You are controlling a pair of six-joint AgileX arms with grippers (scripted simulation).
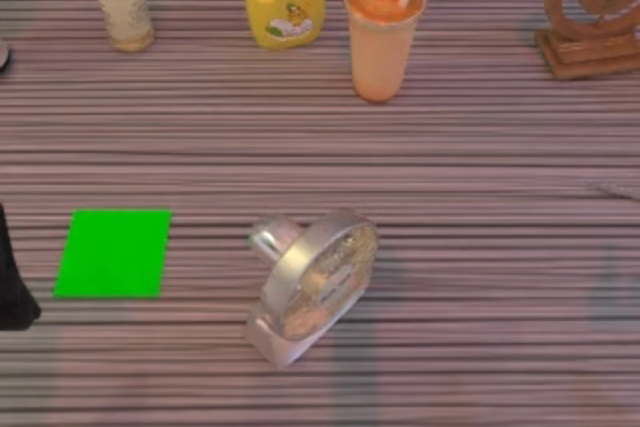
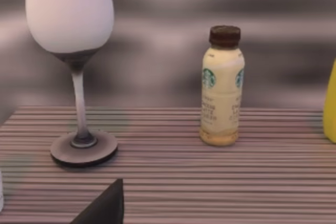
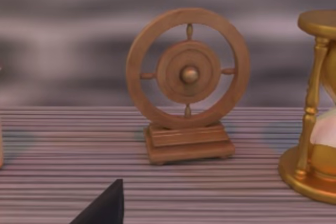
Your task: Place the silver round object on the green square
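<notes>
The shiny silver round object [image 1: 318, 285] with speckled face stands near the table's middle, right of the flat green square [image 1: 113, 252]. Left arm [image 1: 14, 272] sits at the left edge; I cannot tell either gripper's opening.

Clock [image 1: 318, 285]: polished silver metal frame, speckled beige face. Green square [image 1: 113, 252]: flat, matt. Table [image 1: 480, 177]: striped, matt. Wheel ornament [image 3: 187, 81]: smooth wood. Hourglass [image 3: 315, 108]: glossy gold. Wineglass [image 2: 73, 51]: smooth.
</notes>
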